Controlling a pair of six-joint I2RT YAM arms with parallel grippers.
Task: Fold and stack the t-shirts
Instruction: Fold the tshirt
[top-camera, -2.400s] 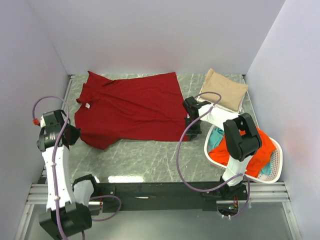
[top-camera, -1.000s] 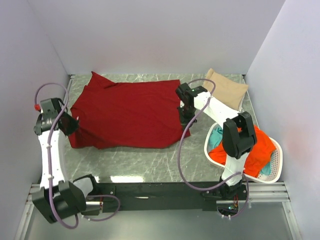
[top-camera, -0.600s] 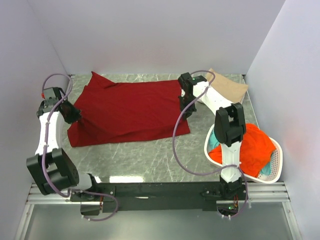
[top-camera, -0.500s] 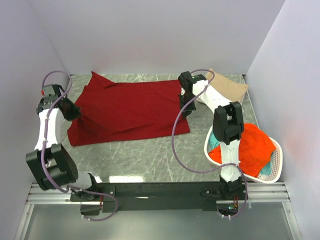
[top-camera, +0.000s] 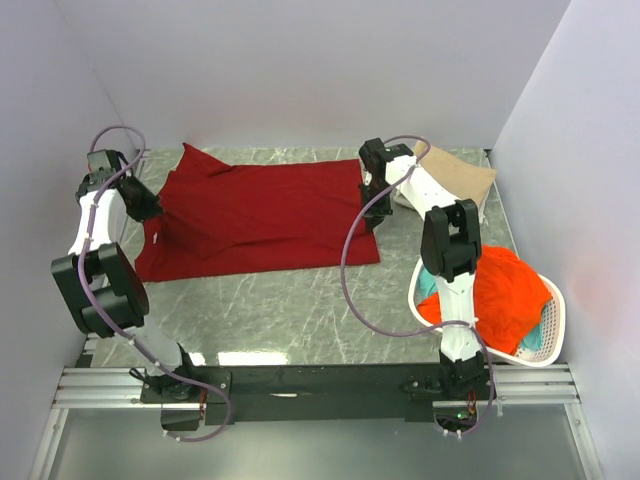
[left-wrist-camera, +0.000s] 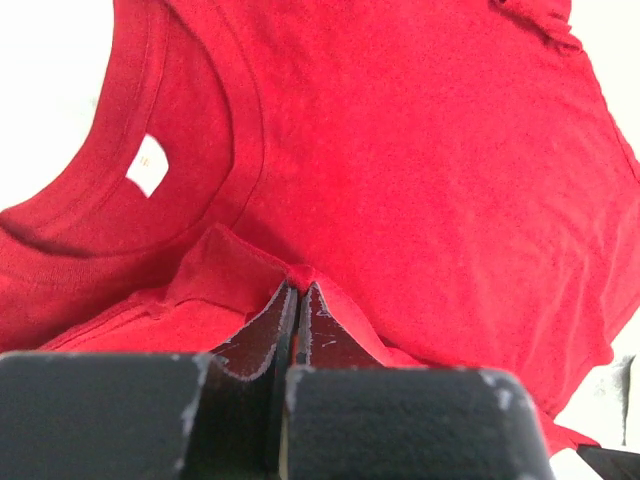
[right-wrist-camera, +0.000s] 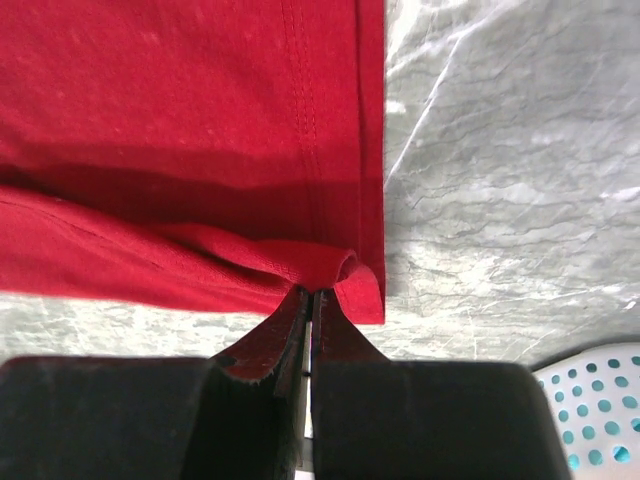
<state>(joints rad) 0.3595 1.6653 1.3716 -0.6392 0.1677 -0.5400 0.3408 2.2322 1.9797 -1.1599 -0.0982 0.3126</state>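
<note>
Left wrist: left fingers (left-wrist-camera: 255, 340) closed on red t-shirt (left-wrist-camera: 400, 170); right fingers (right-wrist-camera: 262, 350) likewise.

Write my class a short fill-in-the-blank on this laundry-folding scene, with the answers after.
The left end effector and right end effector are each ___ (open/shut) on the dark red cloth t-shirt.
The folded tan cloth t-shirt lies at the grey marble table's far ___ corner.
The bright orange-red cloth shirt lies ___ the white oval plastic laundry basket.
Answers: shut; right; in.
</note>
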